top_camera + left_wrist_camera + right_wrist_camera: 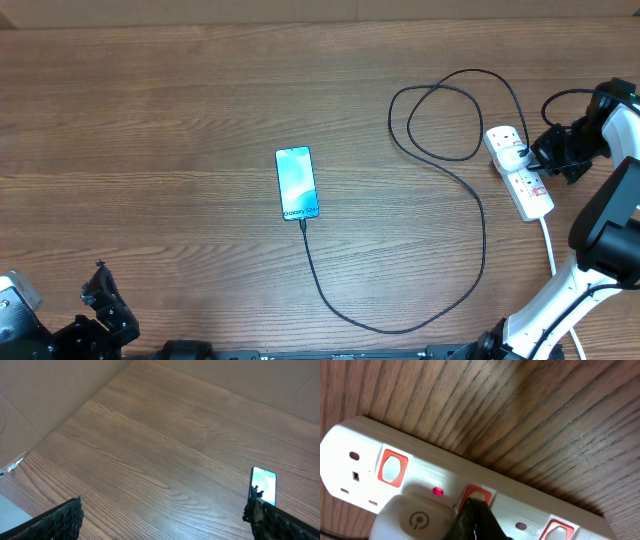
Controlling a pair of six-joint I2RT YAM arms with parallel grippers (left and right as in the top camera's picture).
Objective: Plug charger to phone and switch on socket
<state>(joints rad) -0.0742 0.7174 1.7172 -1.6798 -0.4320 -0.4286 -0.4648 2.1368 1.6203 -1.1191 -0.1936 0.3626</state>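
Overhead: phone (pixel 297 183) at table centre. The charger (pixel 485 235) runs from its 6 o'clock end, looping to the socket (pixel 519 170) at 3 o'clock.
Left wrist: left gripper (pixel 165 507) spread wide.
Right wrist: right gripper (pixel 475 520) pressed together at a red switch (pixel 479 494); red lamp (pixel 438 491) lit.

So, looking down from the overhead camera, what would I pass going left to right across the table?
Left tool, open, bottom corner → phone → white socket strip → right tool, shut, at the strip. The black charger cable spans phone to strip, so it's left out.
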